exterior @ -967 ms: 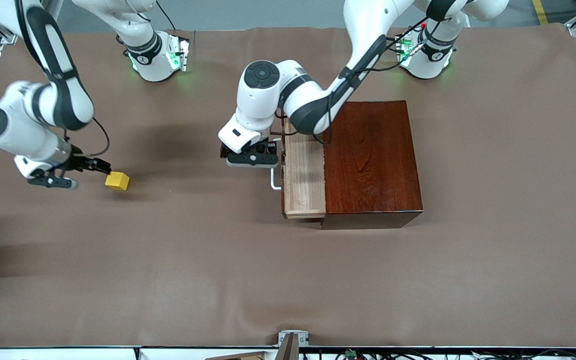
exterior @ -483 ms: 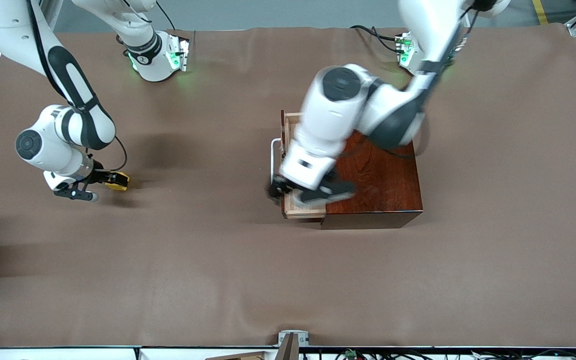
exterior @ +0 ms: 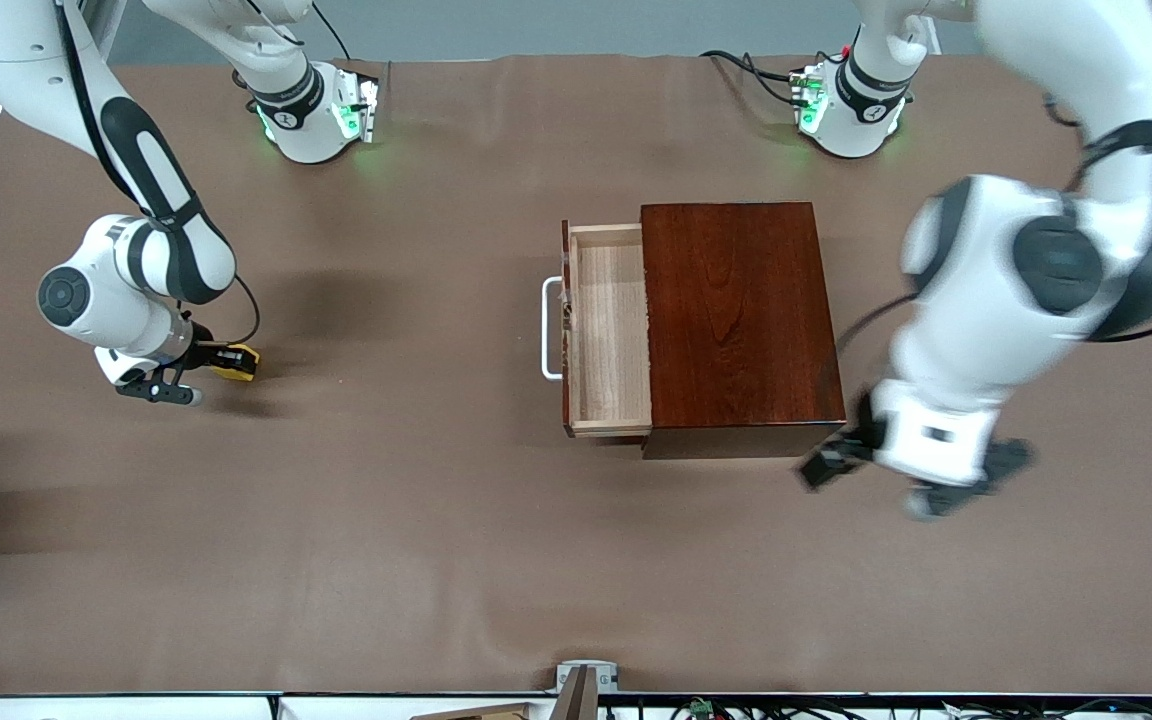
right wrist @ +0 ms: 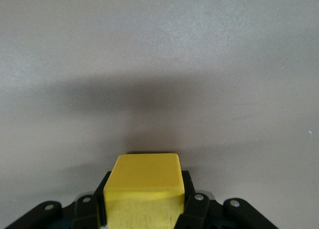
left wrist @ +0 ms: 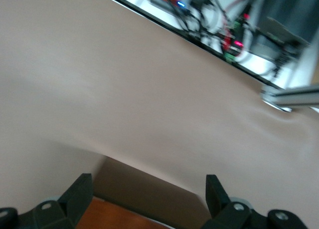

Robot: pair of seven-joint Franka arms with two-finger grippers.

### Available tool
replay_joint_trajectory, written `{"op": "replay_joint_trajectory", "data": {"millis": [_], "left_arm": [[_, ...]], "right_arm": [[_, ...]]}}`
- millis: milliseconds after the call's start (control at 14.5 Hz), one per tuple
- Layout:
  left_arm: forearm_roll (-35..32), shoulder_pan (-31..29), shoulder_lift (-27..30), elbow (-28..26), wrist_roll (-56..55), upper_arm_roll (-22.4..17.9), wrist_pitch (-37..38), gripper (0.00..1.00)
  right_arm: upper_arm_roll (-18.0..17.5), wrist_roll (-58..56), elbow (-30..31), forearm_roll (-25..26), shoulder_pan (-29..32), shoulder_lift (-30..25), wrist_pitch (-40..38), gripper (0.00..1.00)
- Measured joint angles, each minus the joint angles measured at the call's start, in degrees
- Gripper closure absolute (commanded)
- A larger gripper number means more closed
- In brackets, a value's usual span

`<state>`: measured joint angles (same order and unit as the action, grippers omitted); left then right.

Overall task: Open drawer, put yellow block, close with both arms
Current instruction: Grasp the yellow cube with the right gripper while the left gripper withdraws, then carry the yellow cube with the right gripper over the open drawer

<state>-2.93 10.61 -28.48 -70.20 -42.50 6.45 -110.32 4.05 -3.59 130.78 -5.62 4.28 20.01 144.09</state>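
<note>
The drawer (exterior: 608,335) stands pulled out of the dark reddish-brown box (exterior: 741,310), its light-wood tray empty and its white handle (exterior: 547,328) facing the right arm's end. The yellow block (exterior: 237,361) is low at the table near the right arm's end, between the fingers of my right gripper (exterior: 216,362). In the right wrist view the block (right wrist: 145,181) fills the shut gripper (right wrist: 144,204). My left gripper (exterior: 881,482) is open and empty, over the table beside the box's camera-side corner toward the left arm's end. In the left wrist view this gripper (left wrist: 147,196) frames that box corner (left wrist: 114,216).
The brown table cover (exterior: 386,520) is bare between the block and the drawer. The left arm's elbow (exterior: 1046,270) hangs over the table beside the box. The table's edge and some cabling (left wrist: 224,34) show in the left wrist view.
My left arm swung from the drawer handle across the box to the left arm's end. My right gripper moved onto the yellow block and shut on it. The drawer stayed open.
</note>
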Motion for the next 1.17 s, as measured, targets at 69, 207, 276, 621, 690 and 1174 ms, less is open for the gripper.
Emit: {"op": "replay_joint_trajectory", "data": {"millis": [69,207,276,621,690,1174], "left_arm": [[0.01,-2.05,1.03,-0.32,2.90,0.09,1.67,0.00],[0.03,-4.92,3.68,-2.04,9.43,0.20,4.50,0.00],[0.03,-5.74,5.43,-3.61,11.80,0.22,5.10,0.00],[0.03,-6.97,16.30,-15.01,22.96,0.29,6.25,0.00],[0.03,-7.51,18.42,-17.13,26.60,0.28,7.29,0.00],[0.04,-10.47,25.53,-20.26,41.14,0.35,17.32,0.00]], "right_arm": [[0.11,-0.01,-1.36,0.00,0.01,-0.77,-2.93,0.74],[0.26,-0.04,-5.61,0.00,0.02,-3.85,-12.05,0.74],[0.25,-0.05,-8.44,0.01,0.02,-5.89,-17.48,0.74],[-0.30,-0.26,-27.70,0.44,-0.50,-13.06,-43.76,0.81],[-0.53,-0.26,-31.48,0.44,-1.32,-13.28,-47.18,0.83],[-1.59,24.61,-43.24,0.35,-21.95,-10.56,-50.28,0.85]]}}
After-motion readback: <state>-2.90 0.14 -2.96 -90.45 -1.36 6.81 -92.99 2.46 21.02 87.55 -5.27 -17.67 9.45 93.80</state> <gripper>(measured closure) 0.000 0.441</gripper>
